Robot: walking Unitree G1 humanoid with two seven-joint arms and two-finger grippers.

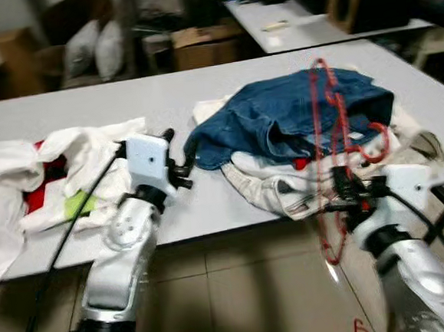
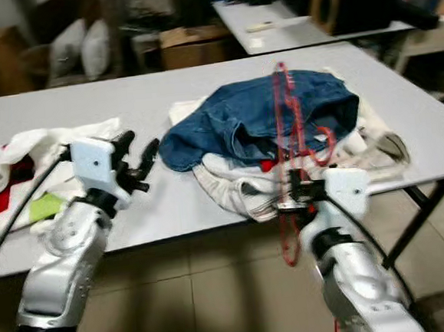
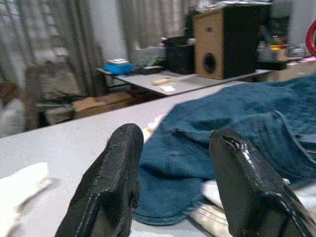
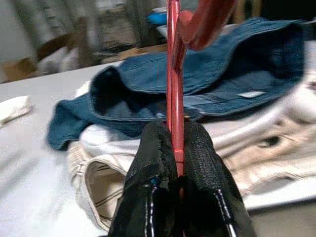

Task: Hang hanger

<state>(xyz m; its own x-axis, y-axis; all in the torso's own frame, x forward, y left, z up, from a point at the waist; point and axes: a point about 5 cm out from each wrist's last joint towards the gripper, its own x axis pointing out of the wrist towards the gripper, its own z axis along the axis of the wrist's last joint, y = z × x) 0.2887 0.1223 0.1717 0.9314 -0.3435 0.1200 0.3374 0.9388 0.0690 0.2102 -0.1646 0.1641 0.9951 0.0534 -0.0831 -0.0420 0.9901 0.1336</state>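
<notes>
Right gripper [image 4: 177, 158] has its two black fingers pinched tight on the thin bar of the red hanger [image 1: 330, 157], which stands roughly upright at the table's near edge, hook end above the blue denim garment [image 1: 295, 114] and lower end hanging below the grey table [image 1: 124, 97]; left gripper [image 3: 175, 163] is held wide apart with nothing between the fingers, hovering just beside the denim's edge. Note no rail or rod can be made out yet, so the hanging spot is unconfirmed. Risks, as judged: the grip is on one narrow bar, so the hanger could swivel or slip if you swing it quickly; its hook sits close over the denim and the cream garment [image 1: 277, 185] beneath, so lifting carelessly may snag cloth and drag the pile off the table. Containers: a cardboard box [image 1: 205, 44] sits behind the table, contents not visible. White clothing [image 1: 68, 163] lies at the left
</notes>
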